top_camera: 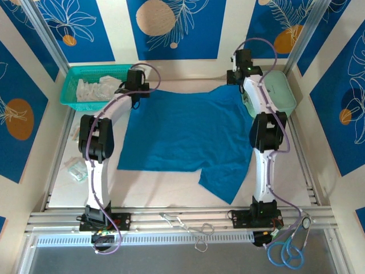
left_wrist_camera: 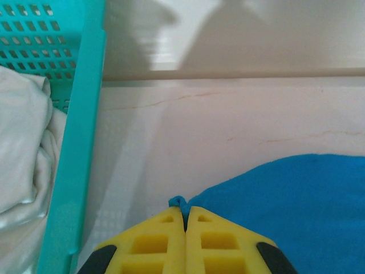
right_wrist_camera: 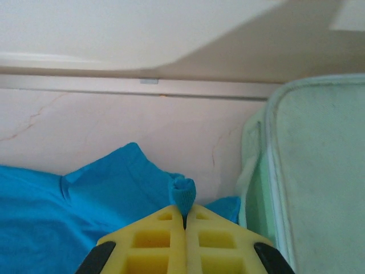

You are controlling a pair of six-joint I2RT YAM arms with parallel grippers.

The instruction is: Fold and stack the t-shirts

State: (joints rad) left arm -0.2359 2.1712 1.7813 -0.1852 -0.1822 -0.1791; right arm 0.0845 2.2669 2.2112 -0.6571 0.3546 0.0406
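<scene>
Teal-blue t-shirt (top_camera: 182,134), thin and limp, will likely sag; left hand (left_wrist_camera: 183,211) and right hand (right_wrist_camera: 184,211) each pinch a far corner tightly.

Both arms reaching away from their bases, elbows bent, left gripper (left_wrist_camera: 183,212) with yellow jaws pressed together on a corner of the t-shirt (top_camera: 182,134), right gripper (right_wrist_camera: 183,214) likewise clamped on a small fold of it

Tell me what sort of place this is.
Probably a robot lab work cell, not a home: left arm and right arm bolted to a metal rail, a white table boxed in by blue printed panels, and a t-shirt spread out for folding.
</scene>
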